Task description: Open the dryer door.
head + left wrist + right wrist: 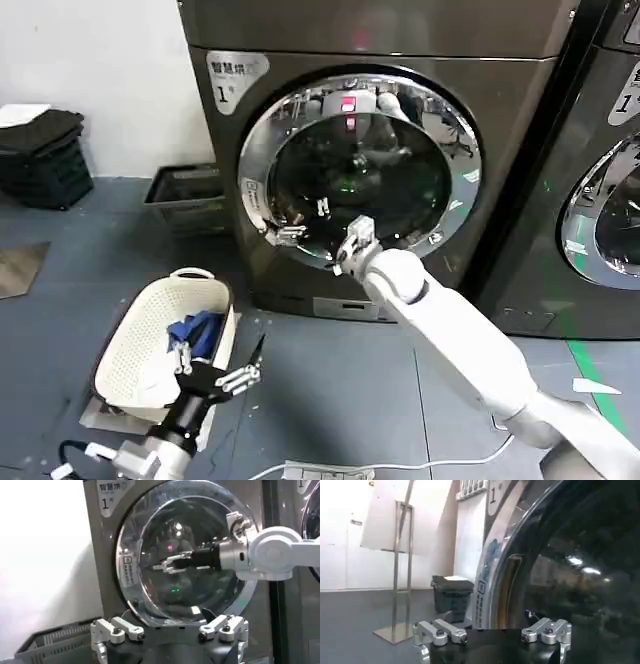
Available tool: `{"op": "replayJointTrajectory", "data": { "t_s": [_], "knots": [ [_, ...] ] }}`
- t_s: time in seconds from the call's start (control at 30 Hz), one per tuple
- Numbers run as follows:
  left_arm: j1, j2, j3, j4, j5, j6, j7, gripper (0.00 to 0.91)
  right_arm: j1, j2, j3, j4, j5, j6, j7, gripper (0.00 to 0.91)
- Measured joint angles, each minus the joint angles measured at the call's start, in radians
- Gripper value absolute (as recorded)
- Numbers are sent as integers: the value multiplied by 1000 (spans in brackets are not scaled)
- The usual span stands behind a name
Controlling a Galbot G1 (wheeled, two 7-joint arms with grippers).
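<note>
- Nearest the head camera: left gripper (215,380), low at about 7 o'clock of the view, fingers spread, holding nothing, hanging over the grey floor (330,390) just beside a white laundry basket (130,345) with blue cloth (196,330) in it. Looks idle.
- Right gripper (167,565): fingers spread, nothing pinched, tips up against the dark glass of the dryer door (360,165); whether they touch the glass is hard to tell.
- From the tips outward: black wrist, then white forearm (450,330) running back to 5 o'clock of the head view.
- In the head view the tips sit around 7 o'clock on the door, just inside the chrome rim.
- Door is on the brownish-grey machine at 12 o'clock of the head view, and looks shut and flush with the front.
- Right wrist view shows a recess (506,592) between rim and glass; probably the handle pocket.
- Step in hand, as I judge it: reach the door's left edge. To do it well, slide the fingers into that recess, hook behind the rim, then pull along the hinge arc rather than straight back.
- Risk: chrome and bulging glass are slick, so the fingers may slip.
- Hard to make out: latch and hinge are hidden, reflections clutter the glass, and the blacker machine (610,180) at 3 o'clock is cut off.
</note>
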State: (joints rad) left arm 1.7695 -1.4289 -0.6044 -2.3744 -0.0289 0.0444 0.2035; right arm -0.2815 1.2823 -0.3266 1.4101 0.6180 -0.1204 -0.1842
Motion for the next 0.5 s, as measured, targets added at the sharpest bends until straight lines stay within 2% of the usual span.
{"op": "replayJointTrajectory", "data": {
  "t_s": [0.5],
  "knots": [
    [5, -4, 0, -4, 2, -1, 1, 907, 51, 60, -21, -112, -25, 23, -14, 907]
  ]
}}
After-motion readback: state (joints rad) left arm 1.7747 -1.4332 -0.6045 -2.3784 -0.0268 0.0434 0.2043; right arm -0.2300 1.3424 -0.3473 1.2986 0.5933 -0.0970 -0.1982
